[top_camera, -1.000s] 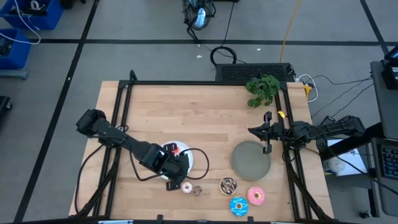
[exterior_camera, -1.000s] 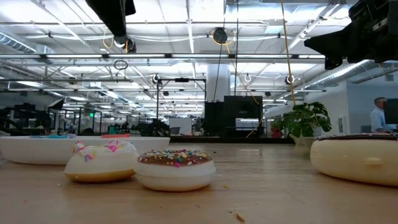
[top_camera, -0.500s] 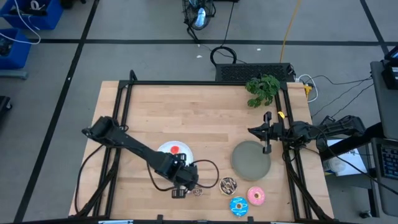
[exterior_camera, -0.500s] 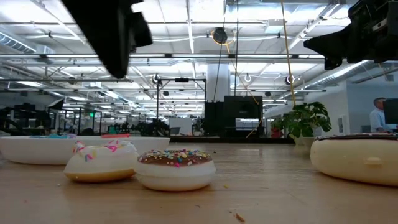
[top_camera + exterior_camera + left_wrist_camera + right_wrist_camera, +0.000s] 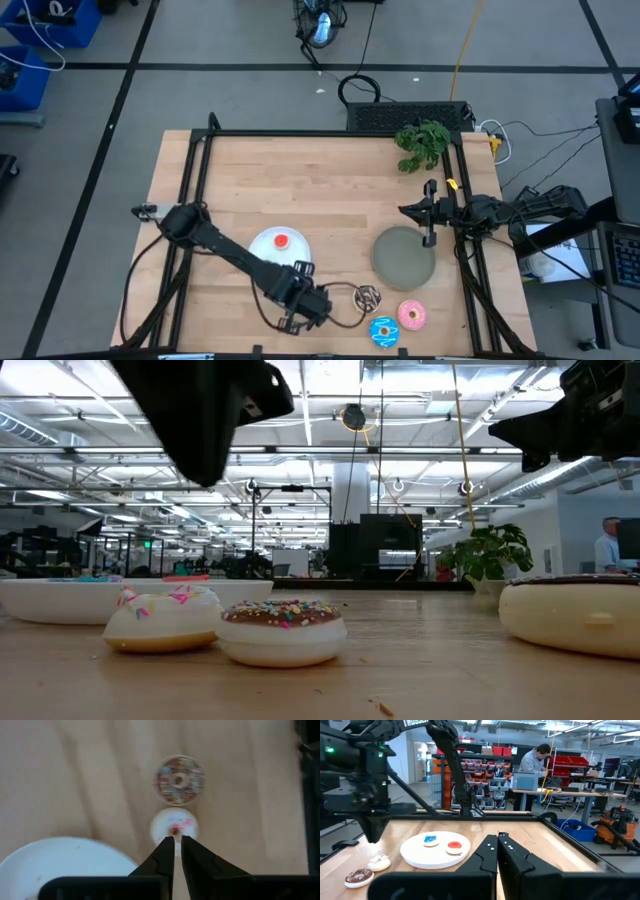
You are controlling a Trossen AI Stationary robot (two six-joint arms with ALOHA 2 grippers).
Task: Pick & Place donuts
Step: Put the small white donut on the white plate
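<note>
Wooden worktop (image 5: 300,180). Left gripper (image 5: 178,839) hovers above white-iced donut (image 5: 174,825), fingers together: descending so risks knocking it. Right gripper (image 5: 497,837) idle, fingers together.

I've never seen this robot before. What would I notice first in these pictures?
Probably the left arm stretched over the table's near edge, its left gripper nearly shut above a small white donut, with a sprinkled donut just beyond. Next, the white plate holding a red donut and a blue donut. The right gripper waits by the table's right edge beside a grey plate.
</note>
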